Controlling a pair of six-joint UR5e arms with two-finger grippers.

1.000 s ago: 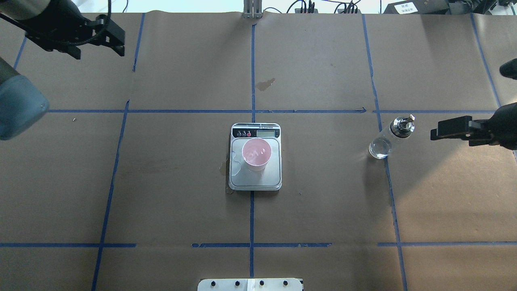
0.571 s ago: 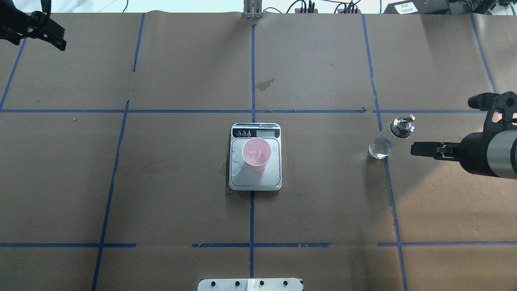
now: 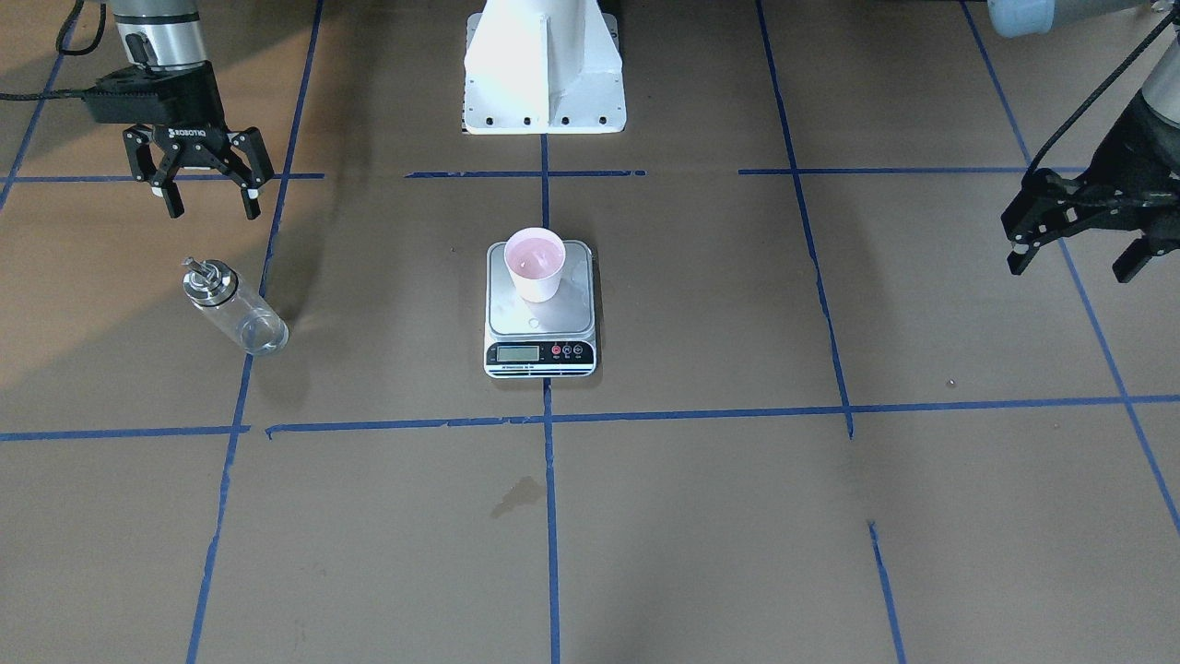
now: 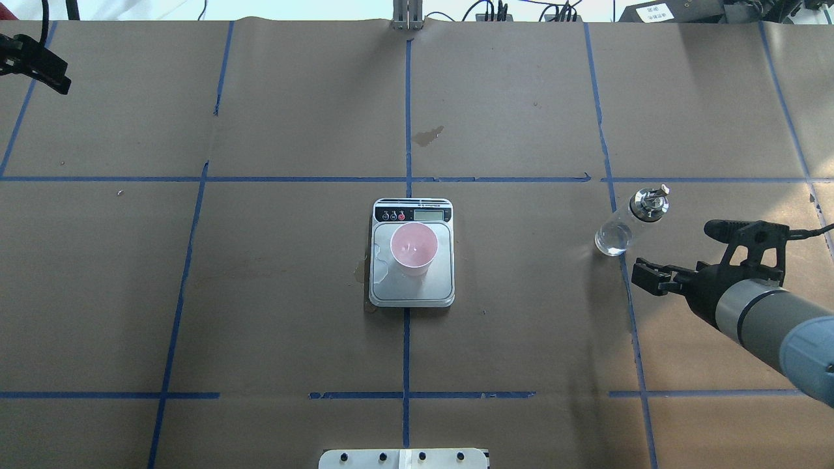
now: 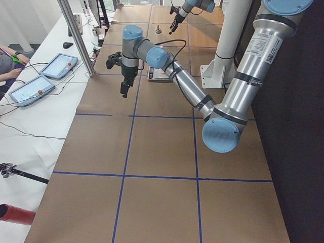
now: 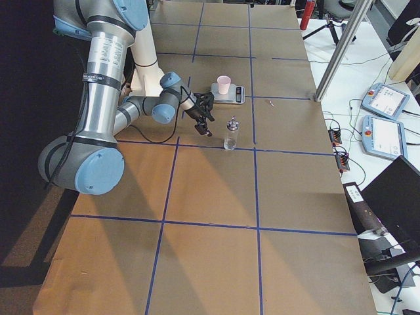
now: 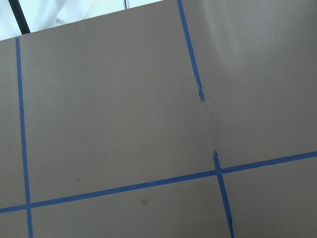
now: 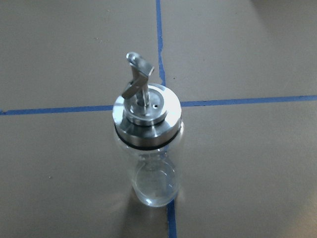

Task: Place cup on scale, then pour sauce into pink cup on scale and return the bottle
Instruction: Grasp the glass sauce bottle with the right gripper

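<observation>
Right end effector (image 3: pixel 212 207) wide, empty, near clear glass silver-capped bottle (image 3: pixel 235 312); pink plastic cup (image 3: pixel 535 265) on steel scale (image 3: pixel 516 315). Next, likely: grip bottle for pour.

The tabletop (image 4: pixel 521 326) is covered in brown paper, ruled into large rectangles by blue tape lines (image 4: pixel 406 98). The paper has a small darker stain (image 4: pixel 428 135) past its middle, and black cables (image 4: pixel 495 9) lie along the tabletop's far edge against a pale, bright surface. Off one long side of the tabletop stands a white desk (image 5: pixel 30 131) with two tablet-like screens (image 5: pixel 31 90) and loose wires, a red cylinder (image 5: pixel 14 214) near it, and a slanting aluminium post (image 5: pixel 76 38) midway along that side. A warm, slanted patch of light (image 6: pixel 197 174) falls across the paper, and the space past the tabletop's other long side is in deep shadow (image 5: pixel 304 152).
</observation>
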